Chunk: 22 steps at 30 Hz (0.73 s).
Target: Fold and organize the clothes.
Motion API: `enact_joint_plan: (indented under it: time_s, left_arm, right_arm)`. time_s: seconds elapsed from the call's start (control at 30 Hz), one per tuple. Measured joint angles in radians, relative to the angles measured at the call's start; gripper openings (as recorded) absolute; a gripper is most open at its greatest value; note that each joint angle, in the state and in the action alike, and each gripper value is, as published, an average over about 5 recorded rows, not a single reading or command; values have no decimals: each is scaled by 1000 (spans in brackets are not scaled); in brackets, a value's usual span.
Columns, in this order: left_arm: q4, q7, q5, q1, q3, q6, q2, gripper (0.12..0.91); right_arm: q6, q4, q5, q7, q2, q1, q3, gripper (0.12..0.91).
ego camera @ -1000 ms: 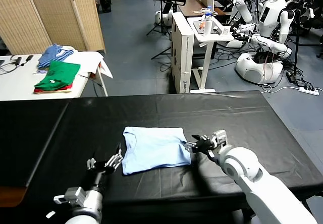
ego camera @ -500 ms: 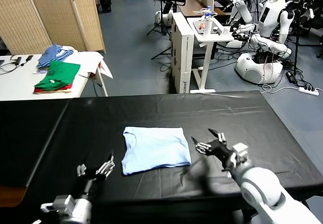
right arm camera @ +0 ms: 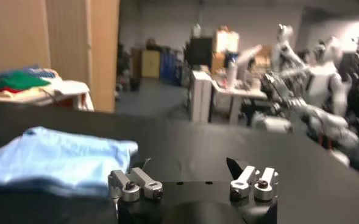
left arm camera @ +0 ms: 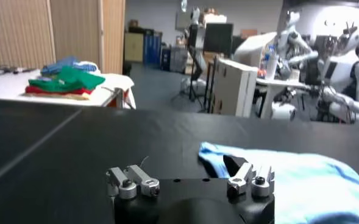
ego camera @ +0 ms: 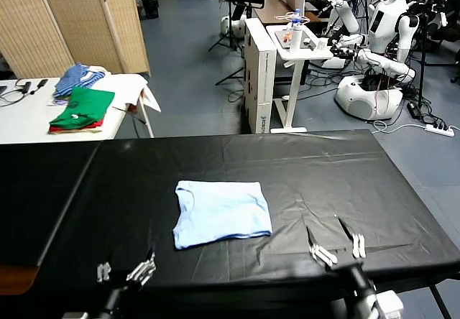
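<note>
While both arms sit low at the table's near edge, the light blue T-shirt [ego camera: 222, 213] lies folded into a neat rectangle near the middle of the black table [ego camera: 374, 182], plain side up, nothing touching it. Left gripper [ego camera: 126, 271] is at the near edge, toward the left corner, fingers spread wide and grasping nothing, well short of the shirt. Right gripper [ego camera: 334, 246] is at the near edge too, on the right of the shirt, fingers released and apart, pointing across the tabletop. From the left wrist view the shirt [left arm camera: 301, 179] lies just ahead of the open left gripper [left arm camera: 191, 181]; from the right wrist view the shirt [right arm camera: 54, 161] rests off to one side of the right gripper [right arm camera: 193, 182].
</note>
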<state>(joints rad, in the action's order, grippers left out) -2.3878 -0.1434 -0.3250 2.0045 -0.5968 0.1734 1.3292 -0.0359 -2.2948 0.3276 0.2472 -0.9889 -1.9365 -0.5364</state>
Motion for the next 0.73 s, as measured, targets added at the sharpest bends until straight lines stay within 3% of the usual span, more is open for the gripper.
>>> enact_joint_plan:
  time_s: [0.27, 0.73]
  left_arm:
    - [-22, -10, 5, 62, -10, 29, -3, 907]
    - [-26, -9, 8, 80, -14, 34, -4, 907]
  right_arm:
    - [-24, -81, -12, 65, -57, -211, -14, 907]
    - [-17, -109, -12, 65, -69, -273, -18, 907]
